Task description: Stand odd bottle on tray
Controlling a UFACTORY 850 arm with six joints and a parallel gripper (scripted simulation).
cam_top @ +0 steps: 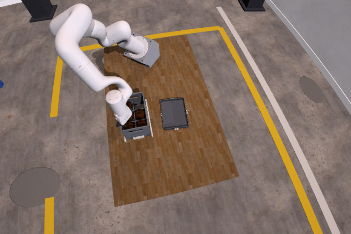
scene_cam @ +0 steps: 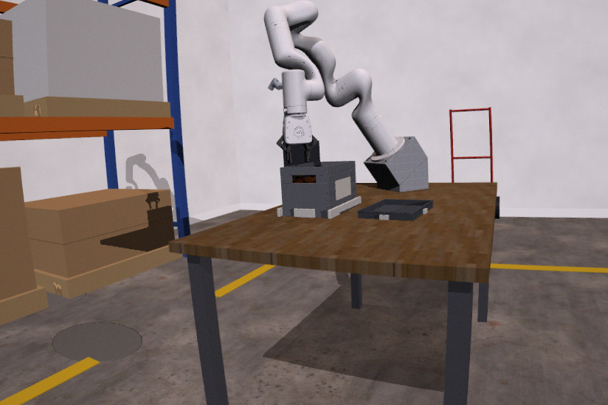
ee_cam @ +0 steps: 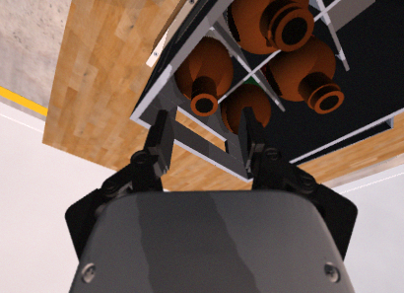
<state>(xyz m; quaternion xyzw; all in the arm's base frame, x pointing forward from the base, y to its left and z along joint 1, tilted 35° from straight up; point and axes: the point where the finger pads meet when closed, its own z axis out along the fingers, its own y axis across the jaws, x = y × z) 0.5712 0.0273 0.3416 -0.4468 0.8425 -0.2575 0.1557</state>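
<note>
A grey divided crate (cam_top: pixel 136 119) stands on the wooden table, left of a flat dark tray (cam_top: pixel 174 113). Brown bottles stand upright in its cells. In the wrist view I see one bottle (ee_cam: pixel 204 83) just ahead of my fingertips, a wide-mouthed one (ee_cam: pixel 276 19) at the top, one at the right (ee_cam: pixel 307 78), and one (ee_cam: pixel 246 105) partly hidden behind my right finger. My gripper (ee_cam: pixel 205 121) (scene_cam: pixel 298 157) is open and empty, pointing down over the crate's near left corner, with its fingers at the rim. The tray (scene_cam: pixel 395 208) holds nothing.
The arm's grey base (cam_top: pixel 143 51) is bolted at the table's far end. The crate's walls and white dividers (ee_cam: pixel 276 63) stand close around the bottles. A blue and orange rack with boxes (scene_cam: pixel 83 96) stands off the table to the left.
</note>
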